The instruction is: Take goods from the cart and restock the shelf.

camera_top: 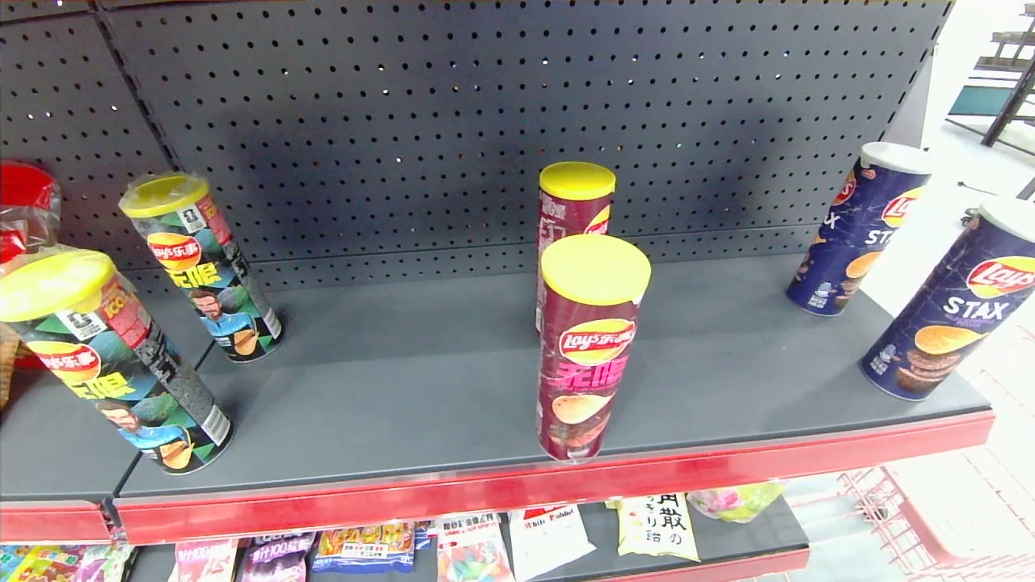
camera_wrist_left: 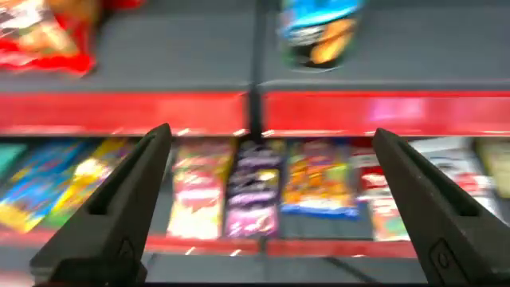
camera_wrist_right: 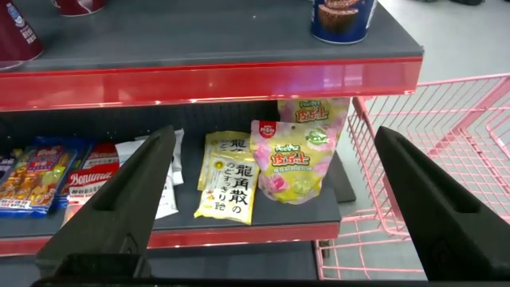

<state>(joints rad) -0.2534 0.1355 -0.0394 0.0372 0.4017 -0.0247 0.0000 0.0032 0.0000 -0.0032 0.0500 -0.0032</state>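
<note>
The front maroon can [camera_top: 593, 347] hides most of the rear maroon can [camera_top: 576, 194]. The view's edge cuts 1 navy can [camera_top: 950, 311] and the cart [camera_top: 914, 529]. Lower-shelf packets [camera_wrist_left: 255, 187] are blurred in the left wrist view.

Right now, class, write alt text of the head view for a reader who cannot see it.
A grey shelf backed by pegboard holds two patterned chip cans at left, two maroon cans centre, two navy cans right, all upright.
</note>
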